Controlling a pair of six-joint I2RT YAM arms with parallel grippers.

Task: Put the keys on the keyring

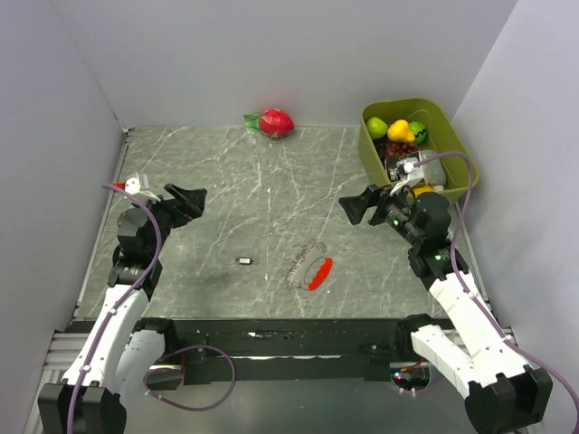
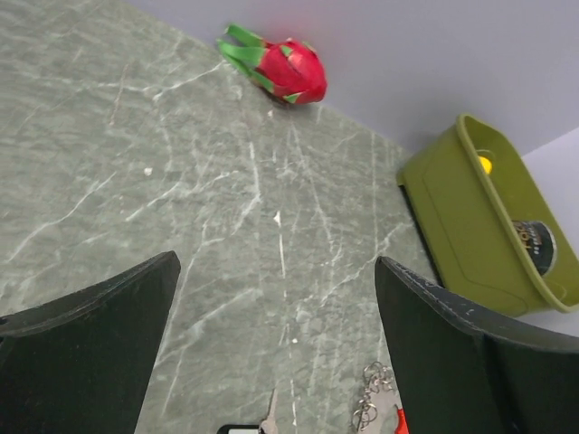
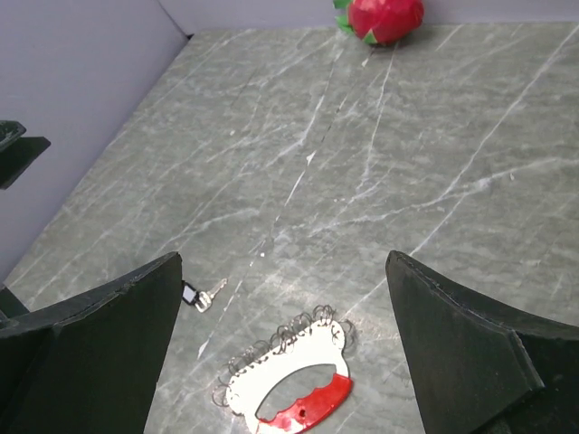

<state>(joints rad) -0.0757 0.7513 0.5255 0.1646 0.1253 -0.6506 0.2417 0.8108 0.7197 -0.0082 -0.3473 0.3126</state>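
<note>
While my left hand (image 1: 188, 201) and right hand (image 1: 353, 206) hover wide open and empty, the key (image 1: 244, 260) lies flat on the table (image 1: 226, 172), long axis crosswise, left of the keyring (image 1: 312, 269). I judge the left hand nearer the key.

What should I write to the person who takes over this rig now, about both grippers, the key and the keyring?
Left gripper: open, holds nothing, above the table's left side.
Right gripper: open, holds nothing, above the right side.
Key: lies on the table, apart from the keyring; only one is visible.
Keyring: lies on the table, right of the key in the top view.
Done: nothing yet.
Left: grasp both, thread the key on.
</note>
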